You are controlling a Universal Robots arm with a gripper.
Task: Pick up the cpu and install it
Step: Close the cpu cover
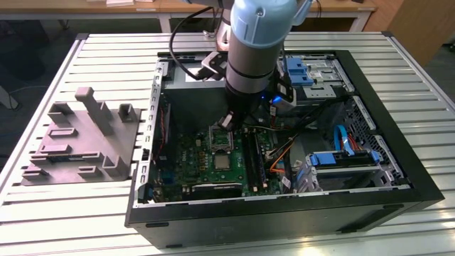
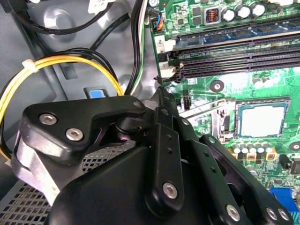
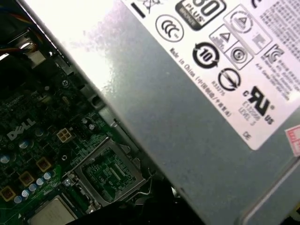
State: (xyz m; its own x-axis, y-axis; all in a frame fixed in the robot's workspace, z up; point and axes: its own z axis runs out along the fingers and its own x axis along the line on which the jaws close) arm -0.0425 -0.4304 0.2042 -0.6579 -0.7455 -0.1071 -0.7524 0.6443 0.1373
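Note:
The cpu [image 1: 222, 161] is a small silvery square lying flat in its socket on the green motherboard, seen also in the second wrist view [image 2: 261, 120] and at the edge of the first wrist view [image 3: 47, 214]. The socket's metal load frame [image 1: 220, 140] stands swung open just beyond it, and in the first wrist view [image 3: 108, 174] it shows beside the chip. My gripper [image 1: 227, 121] hangs inside the case over that open frame, a little apart from the cpu. In the second wrist view its black fingers [image 2: 161, 122] come together at the tip with nothing visible between them.
The open black computer case [image 1: 398, 160] lies on a slatted metal table. A big grey power supply box [image 3: 197, 93] sits close beside the gripper. Memory slots [image 2: 234, 51], yellow and black cables [image 2: 56, 61] and blue drive bays [image 1: 341, 160] crowd the inside. A grey fixture [image 1: 85, 138] stands at the exterior view's left.

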